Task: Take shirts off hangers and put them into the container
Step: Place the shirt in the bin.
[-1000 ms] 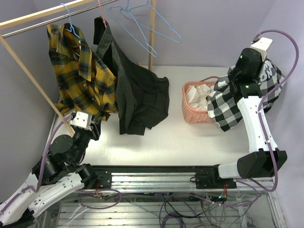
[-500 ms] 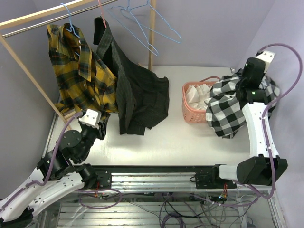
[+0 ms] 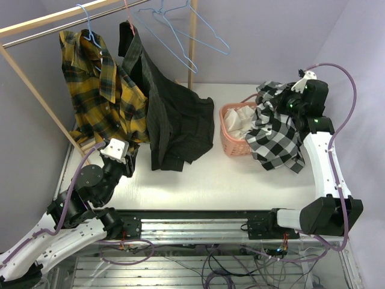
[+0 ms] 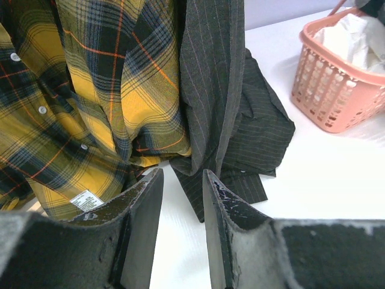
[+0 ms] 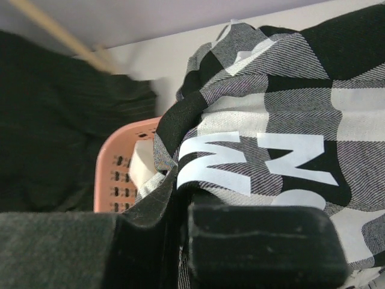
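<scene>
Checked shirt (image 3: 274, 135) is pinched in the right end effector (image 5: 182, 201), clamped tight on the fabric and draped over the right rim of the pink basket (image 3: 228, 144). Right arm stands tall, wrist bent left over the basket. White shirt (image 3: 240, 117) lies inside. Left arm is folded low; left end effector (image 4: 182, 180) is parted, empty, pointing at the plaid shirt (image 3: 99, 90) and pinstriped shirt (image 3: 177, 120).

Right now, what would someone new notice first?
The black-and-white checked shirt, pinched in the right gripper, dangles at the right of the table, draping onto the edge of the salmon-pink laundry basket. At the left, a yellow plaid shirt and a dark pinstriped shirt hang from the rack on wire hangers.
</scene>
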Controlling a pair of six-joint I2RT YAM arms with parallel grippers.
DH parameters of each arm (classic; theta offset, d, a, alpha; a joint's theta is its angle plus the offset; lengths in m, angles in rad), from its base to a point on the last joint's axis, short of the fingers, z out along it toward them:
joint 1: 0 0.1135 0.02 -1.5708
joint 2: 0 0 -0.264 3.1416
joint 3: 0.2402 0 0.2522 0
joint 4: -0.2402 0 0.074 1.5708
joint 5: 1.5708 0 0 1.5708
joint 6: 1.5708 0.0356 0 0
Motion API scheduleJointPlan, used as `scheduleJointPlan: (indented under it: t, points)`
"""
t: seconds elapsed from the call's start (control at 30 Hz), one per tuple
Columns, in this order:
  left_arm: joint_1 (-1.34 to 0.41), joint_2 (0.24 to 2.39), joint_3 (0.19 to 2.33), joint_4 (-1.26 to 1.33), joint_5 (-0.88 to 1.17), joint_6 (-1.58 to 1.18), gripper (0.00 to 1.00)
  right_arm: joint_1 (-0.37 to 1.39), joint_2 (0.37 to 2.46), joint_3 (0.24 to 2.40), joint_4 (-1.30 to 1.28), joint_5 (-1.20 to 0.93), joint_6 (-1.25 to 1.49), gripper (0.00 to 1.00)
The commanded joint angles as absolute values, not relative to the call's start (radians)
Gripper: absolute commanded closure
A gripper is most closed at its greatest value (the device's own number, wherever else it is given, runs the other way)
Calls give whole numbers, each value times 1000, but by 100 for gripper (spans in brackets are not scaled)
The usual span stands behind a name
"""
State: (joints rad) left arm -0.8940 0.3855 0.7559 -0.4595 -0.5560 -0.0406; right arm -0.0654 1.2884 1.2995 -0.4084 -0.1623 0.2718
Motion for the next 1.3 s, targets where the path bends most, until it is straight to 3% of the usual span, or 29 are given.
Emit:
scheduleJointPlan:
  t: [0.0,0.37,0.8,1.0,1.27]
  points:
    - [-897,376,755,-433,-563,-43,56,-53,1276,1292,-314,-492,393,100]
    - [-897,380,751,-423,-565,-34,56,-18,1241,1447,-313,-659,510,100]
    - [-896,391,754,-430,-557,-39,57,303,1278,1570,-415,-595,537,100]
    - [-897,391,753,-430,-555,-41,57,302,1279,1799,-711,-261,391,100]
    - [-897,405,758,-436,-549,-43,57,304,1354,2329,-952,85,303,100]
